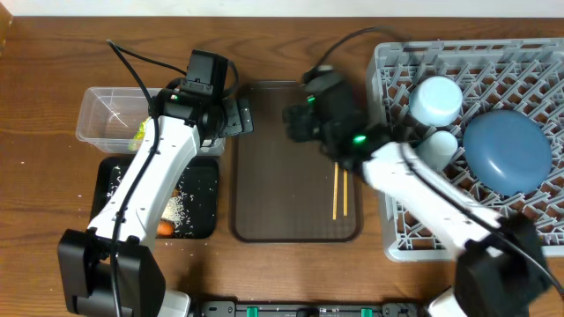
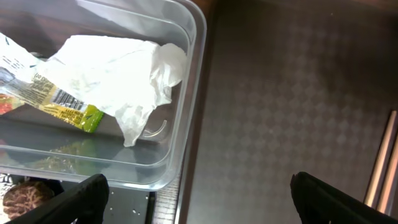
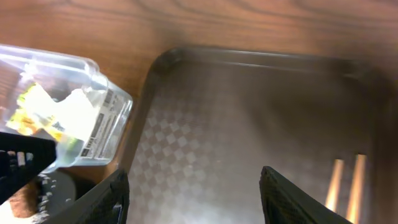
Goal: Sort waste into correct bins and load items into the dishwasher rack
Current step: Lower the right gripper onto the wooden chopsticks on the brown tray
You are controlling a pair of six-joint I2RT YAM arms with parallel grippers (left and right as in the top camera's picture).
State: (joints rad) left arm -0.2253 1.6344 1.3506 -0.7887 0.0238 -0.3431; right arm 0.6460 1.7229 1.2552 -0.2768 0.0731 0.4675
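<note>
**Chopsticks flat on the brown tray, both grippers empty**

Overhead: The chopsticks lie side by side on the right part of the brown tray, near the rack. The rack holds the dark-blue plate, the light-blue cup and the white-pink cup. The left gripper hovers where the clear tub meets the tray, and the right gripper over the tray's far end. Their jaw gaps are hard to read in this view. Risk: the arms clash if both move onto the tray. The clear tub sits far left. The black tray sits near left, with rice crumbs and a carrot piece on it. The right arm hides the rack's left side, and I cannot make out any light-blue bowl.

Left wrist: The left gripper has its fingers spread with nothing between them. It hangs over the line where the clear tub meets the brown tray. White paper and a yellow-green wrapper lie inside the tub. The brown lump is outside the tub at the near left and partly cut off. Risk: a straight descent from here hits the tub rim and shoves the tub. The chopsticks are clipped by the right edge.

Right wrist: The right gripper has its fingers spread and empty over the bare brown tray. Only the ends of the chopsticks show, at the near right. Risk: they are thin and lie flat, so a pinch may catch only one, slip off or scrape the tray. Once in the rack they could drop through the lattice. The picture is blurred. The clear tub shows at the left, and I cannot identify the dark shape below it.
</note>
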